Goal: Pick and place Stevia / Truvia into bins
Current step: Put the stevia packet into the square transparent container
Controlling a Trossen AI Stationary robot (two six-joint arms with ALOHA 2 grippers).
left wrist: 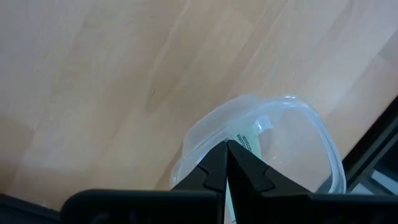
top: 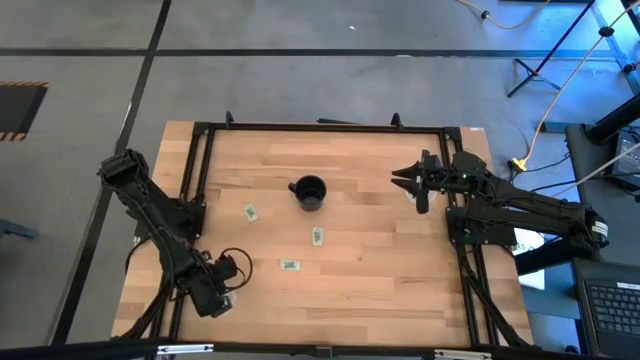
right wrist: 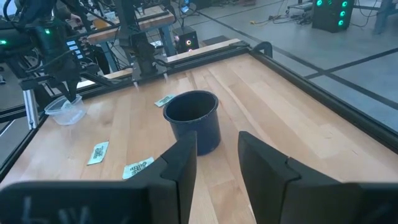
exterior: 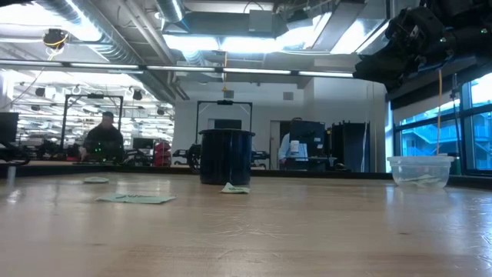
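Nearest the lens, in the left wrist view: left gripper [left wrist: 226, 163], two dark fingers pressed together with a thin packet between them, poised right above a small round clear plastic bin [left wrist: 323, 146]. Inside that bin, just beyond the fingertips, that pale green-and-white paper packet [left wrist: 249, 138], not yet released.

Well off to the right of the left gripper, on the bare light wooden table [top: 380, 290]: three flat pale green Stevia packets, one nearest [top: 289, 265], one farther out [top: 317, 236], one toward the far edge [top: 249, 212]. Beyond them, a black cylindrical cup [top: 309, 192], upright, not a target.

Farthest right, raised over the table's right edge: right gripper [right wrist: 217, 155], fingers parted, empty, facing the cup. Second clear bin [exterior: 420, 171] below and near it, something pale lying inside.

Probable step in hand: reaching for the next loose packet. Best done by parting the fingers squarely over the bin. Risk: thin paper clinging to a finger instead of falling.
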